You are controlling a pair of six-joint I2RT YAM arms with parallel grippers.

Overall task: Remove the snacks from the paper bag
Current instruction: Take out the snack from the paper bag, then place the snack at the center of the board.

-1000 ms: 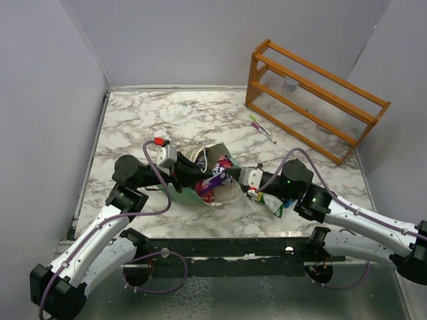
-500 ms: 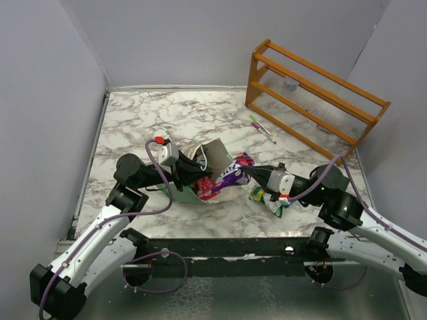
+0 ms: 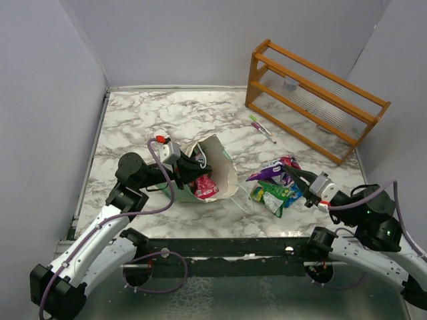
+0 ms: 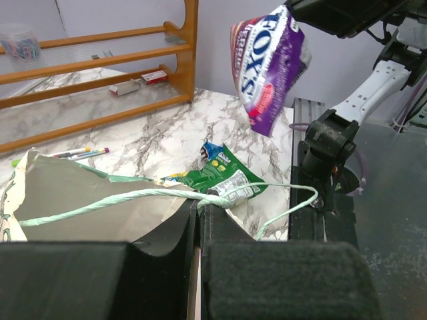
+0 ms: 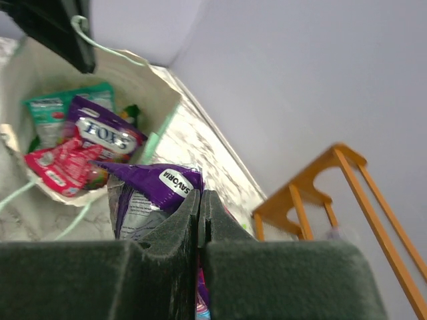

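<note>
Stock as I read it from my station:

1. Paper bag (image 3: 219,160): pale mint outside, cream inside. It lies on its side on the marble bench (image 3: 147,120), left of centre, with its mouth turned to the right.
2. Left pincer (image 4: 199,213): clenched on the paper bag's thin cord handle (image 4: 120,199).
3. Right pincer (image 3: 293,175): clenched on the top edge of the held purple packet (image 4: 270,63). This packet hangs in the air, clear of the bag and to the right of its mouth.
4. Green packet (image 3: 270,197): flat on the bench, below the held purple packet and outside the bag. A blue packet (image 4: 212,149) lies against its right edge.
5. In the bag, I count through the right wrist camera a red packet (image 5: 63,167), a teal packet (image 5: 53,113) and a second purple packet (image 5: 107,137), all lying on the lower wall.
6. Pink pen and green pen (image 3: 262,129): on the bench, near the wooden rack (image 3: 317,100) at the far right corner.
</note>
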